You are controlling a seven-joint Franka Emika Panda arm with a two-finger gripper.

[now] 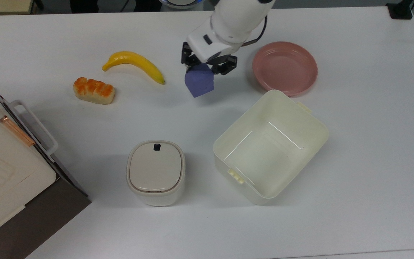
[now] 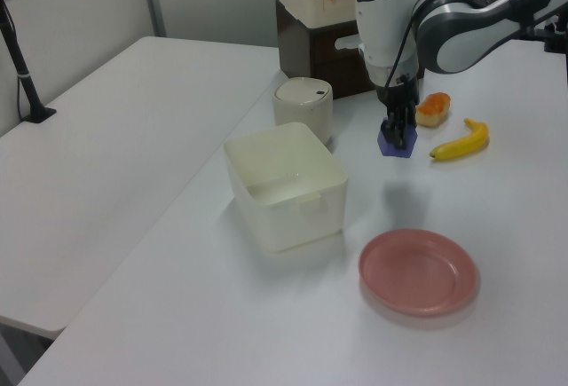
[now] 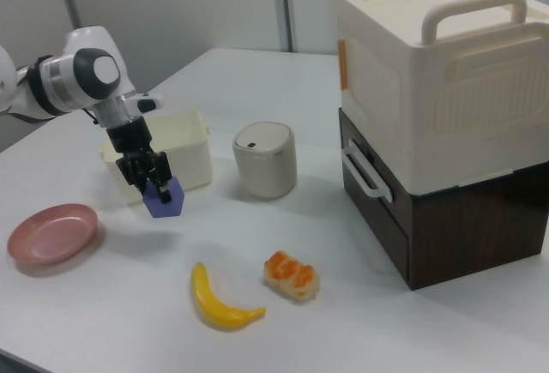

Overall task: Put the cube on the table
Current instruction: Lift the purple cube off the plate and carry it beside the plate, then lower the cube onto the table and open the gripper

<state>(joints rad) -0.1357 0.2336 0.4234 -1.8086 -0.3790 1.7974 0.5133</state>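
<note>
White worktop [image 1: 372, 144] | fingers [image 1: 189, 61] clamped on purple cube [image 1: 199, 83], tilted, held above surface | between banana [image 1: 135, 64] and pink plate [image 1: 285, 68] in top view

White surface [image 1: 372, 151] carries: pink plate [image 1: 285, 68], cream open bin [image 1: 270, 147] just beside the plate, lidded cream canister [image 1: 155, 172], banana [image 1: 134, 64], bread roll [image 1: 93, 90] near the banana. Stacked cream-and-brown storage box [image 1: 9, 172] sits at the top view's left edge.
</note>
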